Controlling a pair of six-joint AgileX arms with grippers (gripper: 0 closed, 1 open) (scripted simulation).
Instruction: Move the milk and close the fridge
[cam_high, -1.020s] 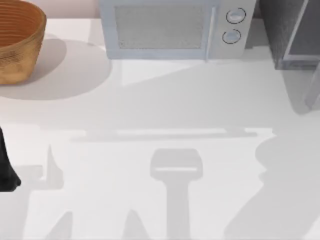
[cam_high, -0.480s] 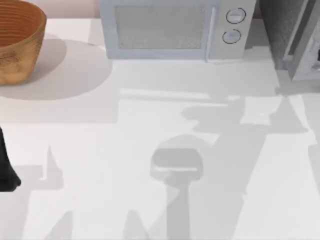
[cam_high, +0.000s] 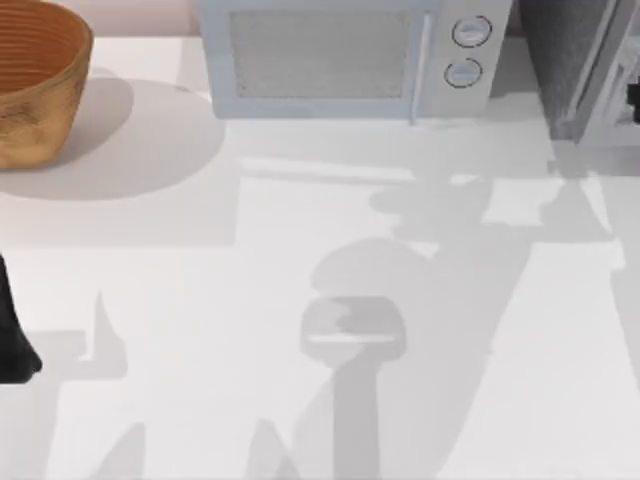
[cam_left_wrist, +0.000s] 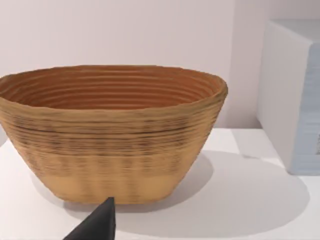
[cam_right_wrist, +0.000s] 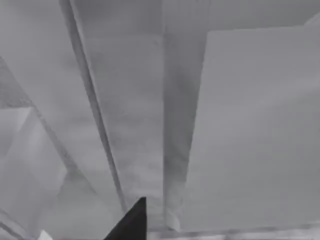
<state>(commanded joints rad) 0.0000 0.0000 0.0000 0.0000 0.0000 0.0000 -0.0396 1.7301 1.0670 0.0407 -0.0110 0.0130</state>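
Fridge-closing step was judged in hand: right pincer (cam_high: 632, 97) was seen at the fridge (cam_high: 570, 60) door, worktop's far right, finger state not discernible; milk not located; further inward push likely req'd.

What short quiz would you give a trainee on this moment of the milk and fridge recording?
1. True or false: the basket stands at the right side of the table.
2. Multiple choice: what stands along the table's back edge between the basket and the fridge? A) a white microwave with two round knobs, B) a kettle, C) a toaster.
3. Missing word: the ___ tool is up by the fridge, at the table's back right corner.

Key
1. False: it is at the back left.
2. A.
3. right. The left tool is parked at the left side, facing the basket.
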